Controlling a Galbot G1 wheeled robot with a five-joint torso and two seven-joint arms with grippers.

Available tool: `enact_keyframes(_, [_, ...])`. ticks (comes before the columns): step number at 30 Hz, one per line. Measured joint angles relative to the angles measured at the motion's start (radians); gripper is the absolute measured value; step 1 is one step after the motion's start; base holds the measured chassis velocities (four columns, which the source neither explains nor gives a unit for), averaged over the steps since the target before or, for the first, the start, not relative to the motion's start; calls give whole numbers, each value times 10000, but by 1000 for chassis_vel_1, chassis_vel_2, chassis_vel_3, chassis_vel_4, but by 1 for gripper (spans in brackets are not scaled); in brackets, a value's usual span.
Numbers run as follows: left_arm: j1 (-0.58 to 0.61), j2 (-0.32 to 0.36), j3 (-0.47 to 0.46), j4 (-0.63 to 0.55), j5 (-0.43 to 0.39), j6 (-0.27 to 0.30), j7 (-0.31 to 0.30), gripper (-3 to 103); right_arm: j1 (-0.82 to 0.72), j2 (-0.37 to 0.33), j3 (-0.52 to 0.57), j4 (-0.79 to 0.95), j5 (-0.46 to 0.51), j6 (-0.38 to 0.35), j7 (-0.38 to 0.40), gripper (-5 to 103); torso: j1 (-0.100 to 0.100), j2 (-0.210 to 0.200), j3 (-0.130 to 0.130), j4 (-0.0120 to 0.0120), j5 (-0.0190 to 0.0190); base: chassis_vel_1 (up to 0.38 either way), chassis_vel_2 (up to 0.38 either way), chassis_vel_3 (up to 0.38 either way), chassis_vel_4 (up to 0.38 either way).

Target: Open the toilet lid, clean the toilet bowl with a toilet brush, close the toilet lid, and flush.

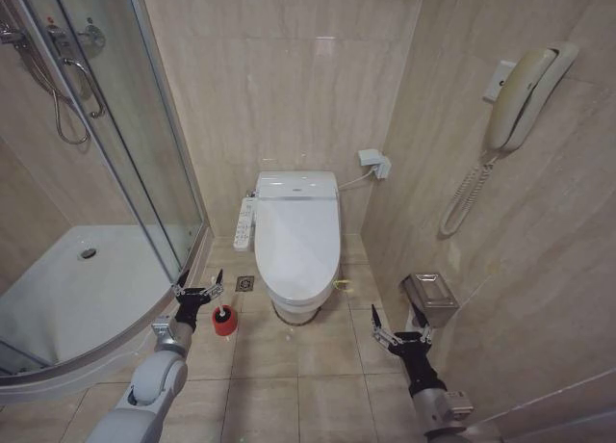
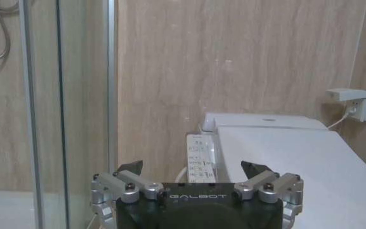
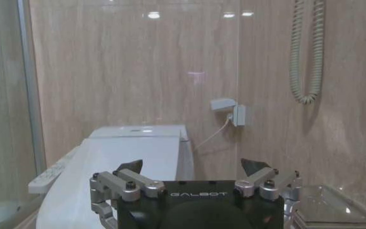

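Lid [image 1: 296, 233] is down, so we've got both grippers, left [image 1: 199, 291] and right [image 1: 397, 328], flanking the toilet, fingers spread, brush [image 1: 223, 320] beside its base.

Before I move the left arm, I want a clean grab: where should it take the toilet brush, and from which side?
Probably by the thin upright handle of the toilet brush, above its red cup, coming in level from the shower side, where the open left pincer already hangs. The handle stands free of the closed lid beside it.
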State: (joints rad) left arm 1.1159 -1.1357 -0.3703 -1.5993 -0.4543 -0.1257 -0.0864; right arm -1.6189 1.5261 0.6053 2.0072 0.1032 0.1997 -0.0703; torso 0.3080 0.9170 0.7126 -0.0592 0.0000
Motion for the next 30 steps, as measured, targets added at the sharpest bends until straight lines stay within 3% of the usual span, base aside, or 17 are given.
enact_keyframes(20, [0,0,0,0,0,0,0,100,357,-48,-89,-204,37,93,-37,100,-1,0,0,0,0,0,0,0,0])
enact_keyframes(30, [-1,0,1,0,0,0,0,100,310,-39,-114,-206,105,153,-125,100,2,-1,1,-1,0,-108,91,99,-110])
